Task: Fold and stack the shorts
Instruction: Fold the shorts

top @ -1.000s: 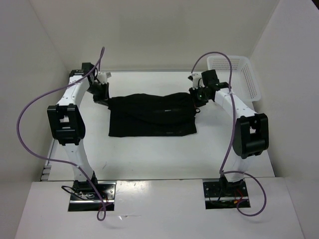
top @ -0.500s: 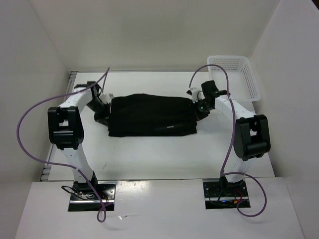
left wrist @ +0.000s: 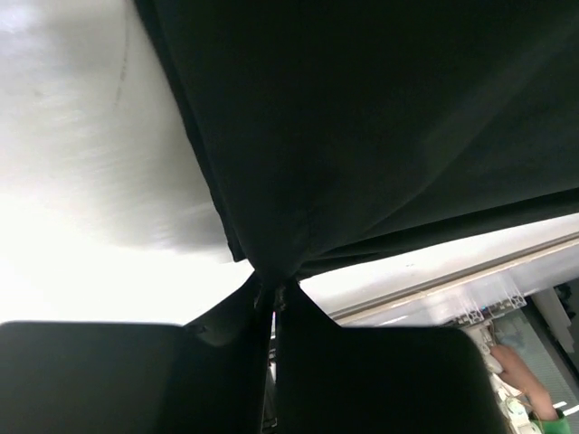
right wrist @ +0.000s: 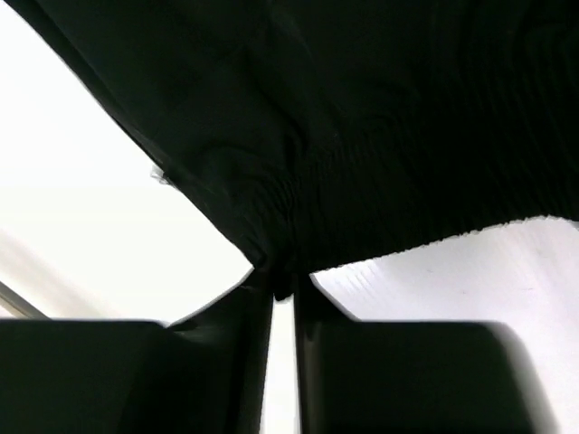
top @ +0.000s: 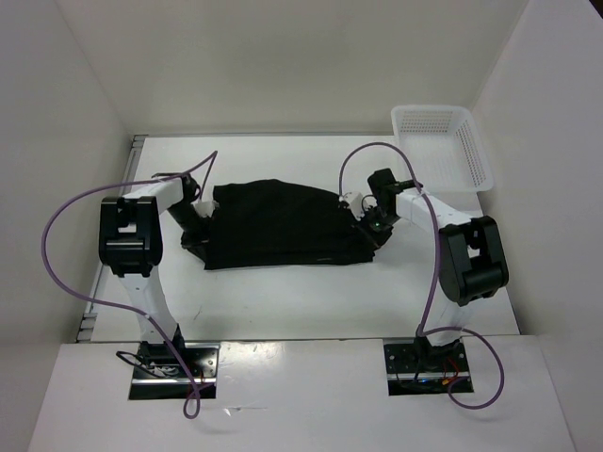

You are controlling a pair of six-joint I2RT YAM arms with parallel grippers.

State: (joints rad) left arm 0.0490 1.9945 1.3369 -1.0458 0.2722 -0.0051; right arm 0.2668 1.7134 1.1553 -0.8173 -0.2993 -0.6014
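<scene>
Shorts (top: 278, 226) nearer, lower layer hidden.

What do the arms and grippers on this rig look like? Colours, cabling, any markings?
Both alike. The left arm and right arm have white links with boxy black joint housings. A purple cable loops loosely from each dark base plate up along the arm. The left gripper and right gripper have flat matte black fingers. No markings legible.
</scene>
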